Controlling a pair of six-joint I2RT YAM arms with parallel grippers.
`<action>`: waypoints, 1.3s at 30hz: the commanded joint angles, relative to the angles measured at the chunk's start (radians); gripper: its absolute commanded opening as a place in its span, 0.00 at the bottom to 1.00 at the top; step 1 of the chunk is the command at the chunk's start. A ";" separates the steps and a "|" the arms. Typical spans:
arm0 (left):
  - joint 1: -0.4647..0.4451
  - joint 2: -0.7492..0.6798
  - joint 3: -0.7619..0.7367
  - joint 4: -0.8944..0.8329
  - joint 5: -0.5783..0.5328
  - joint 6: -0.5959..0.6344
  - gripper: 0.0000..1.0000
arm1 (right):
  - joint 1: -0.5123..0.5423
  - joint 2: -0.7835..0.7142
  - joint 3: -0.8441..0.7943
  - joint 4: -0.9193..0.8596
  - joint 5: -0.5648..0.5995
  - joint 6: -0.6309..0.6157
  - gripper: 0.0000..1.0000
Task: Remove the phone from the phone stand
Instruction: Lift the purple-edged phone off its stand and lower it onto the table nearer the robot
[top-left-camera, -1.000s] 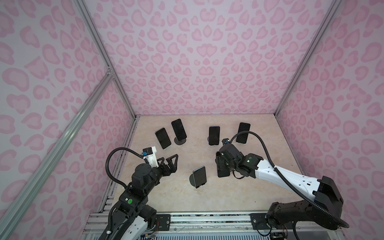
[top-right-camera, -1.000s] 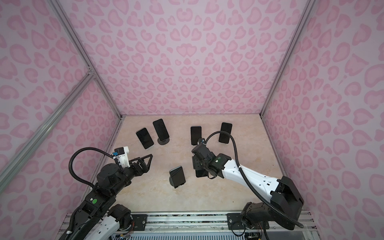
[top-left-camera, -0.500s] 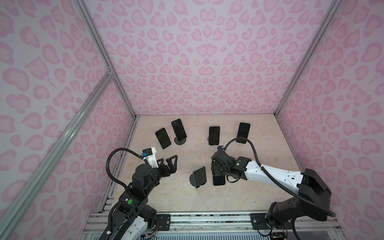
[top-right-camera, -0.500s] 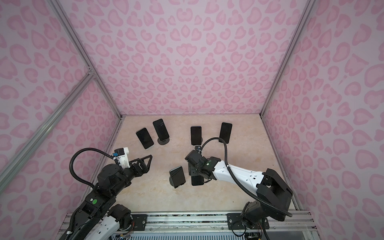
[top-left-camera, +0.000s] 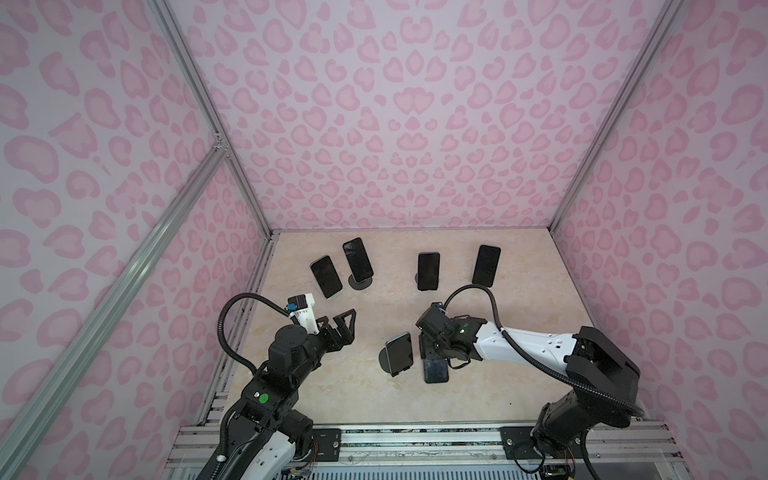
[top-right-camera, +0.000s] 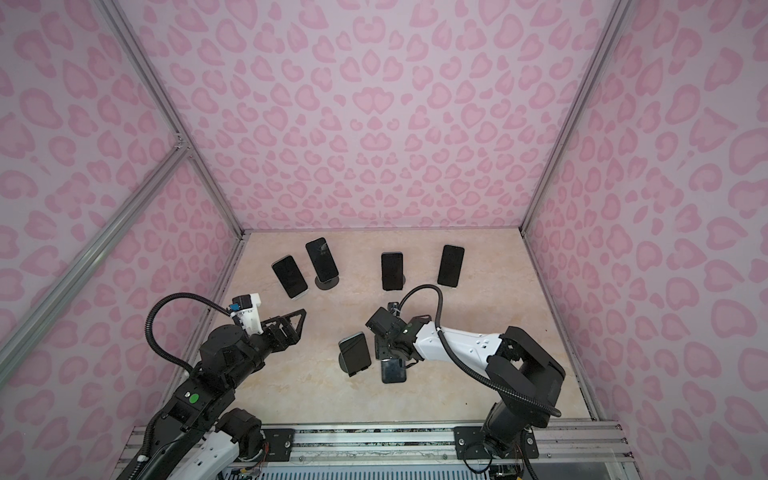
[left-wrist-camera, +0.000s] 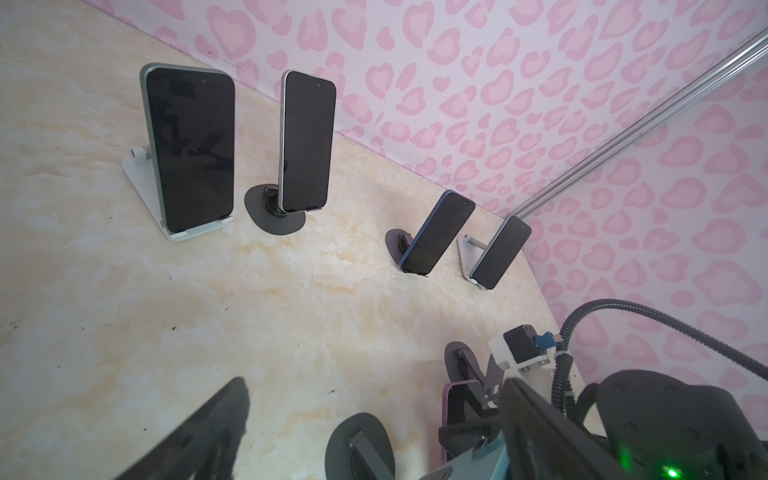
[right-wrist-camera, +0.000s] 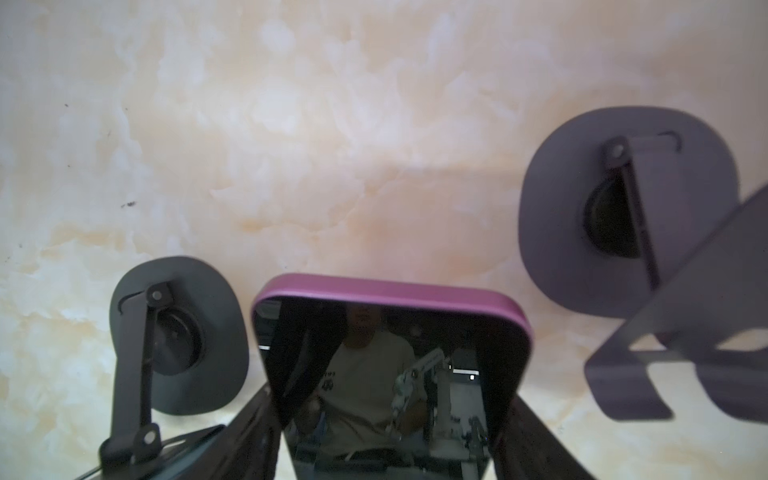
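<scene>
1. On the table, front middle, in both top views: right arm stretched in low, right fingers closed against the two long edges of the purple-rimmed phone. Grip confirmed in the right wrist view, one finger on each side.
2. Phone off its holder: dark screen toward the wrist camera, held low over the table. Contact with the table not resolvable.
3. Empty stand just beside the held phone: gray oval base flat on the table, bent cradle plate bare, apart from the phone.
4. On the phone's other side, a second stand with a black oval base, carrying the front phone, propped and leaning back. Near the held phone, no visible touch.
5. Left fingers spread wide, nothing between them. Hovering above the table at left, well apart from the held phone.
6. Back row near the far wall, all dark-screened and propped on stands:
   - far-left phone on a white stand
   - second phone on a dark round base
   - blue-edged phone on a dark base
   - far-right phone on a white stand
</scene>
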 joint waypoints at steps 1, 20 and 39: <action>0.001 0.012 0.015 0.043 -0.010 0.014 0.97 | 0.000 0.011 -0.014 0.032 -0.018 0.014 0.65; 0.001 0.025 0.028 0.047 -0.033 0.004 0.97 | -0.010 0.109 -0.021 0.063 0.001 0.080 0.68; 0.001 0.030 0.060 0.029 -0.025 0.003 0.97 | -0.008 0.047 0.001 0.043 -0.004 0.016 0.77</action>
